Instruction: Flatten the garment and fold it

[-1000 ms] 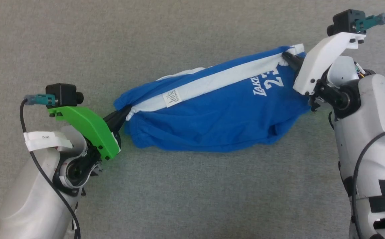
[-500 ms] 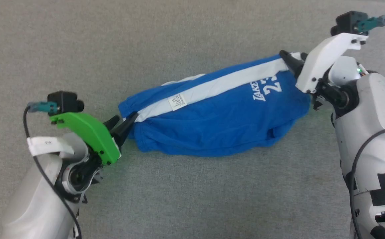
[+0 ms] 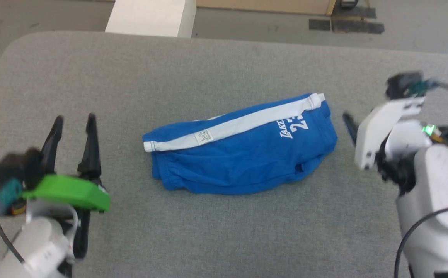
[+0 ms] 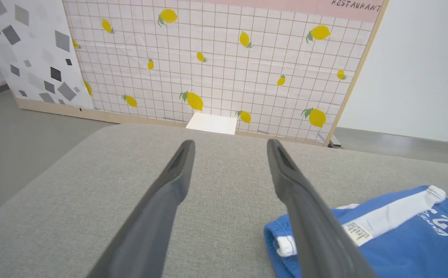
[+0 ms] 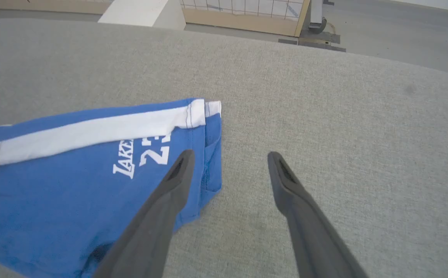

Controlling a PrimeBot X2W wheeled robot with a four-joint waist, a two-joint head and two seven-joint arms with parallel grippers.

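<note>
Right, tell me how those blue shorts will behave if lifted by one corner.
The shorts look floppy: soft folds and a rumpled hem suggest they'd droop from one pinch. Probably light, being thin cloth. Pushed, they'd likely bunch on the grey fabric surface.

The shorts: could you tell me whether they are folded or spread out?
Folded over, loosely: the shorts lie doubled, two hem layers stacked at one end, lower edge rumpled.

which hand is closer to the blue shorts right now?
Right. The right hand is open just beside the shorts, at the numbered end; the left hand is open, well clear of the label end.
</note>
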